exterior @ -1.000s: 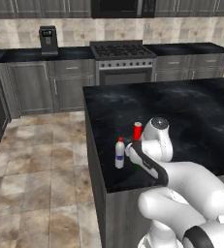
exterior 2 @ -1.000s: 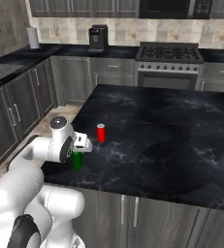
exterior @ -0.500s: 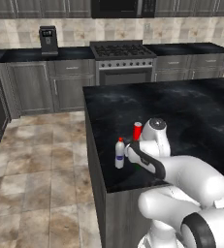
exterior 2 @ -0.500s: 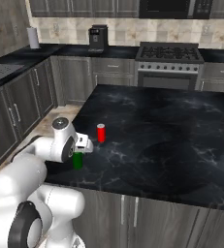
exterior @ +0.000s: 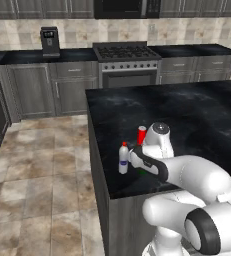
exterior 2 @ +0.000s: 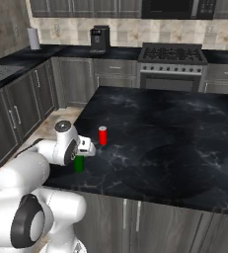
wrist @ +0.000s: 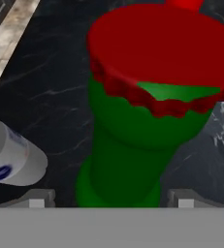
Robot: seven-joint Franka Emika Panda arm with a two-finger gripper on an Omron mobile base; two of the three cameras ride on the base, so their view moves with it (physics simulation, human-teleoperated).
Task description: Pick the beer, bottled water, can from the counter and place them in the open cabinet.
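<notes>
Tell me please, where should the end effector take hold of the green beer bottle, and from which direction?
Probably at the wide lower body, well below the red crown cap of the beer, coming in at a slant from above and the robot's side. It stands upright, and the bottled water is close beside it, so a side approach looks crowded.

Lowered further over the beer (wrist: 133, 140) since a second ago, the gripper (exterior 2: 85, 148) now down around the bottle's lower body, with the white hand covering more of the green glass in the right base view. Jaws starting to narrow from their widest, not yet seen pressing the glass. Elbow and upper arm swung slightly nearer the counter's (exterior 2: 174, 148) edge.
</notes>
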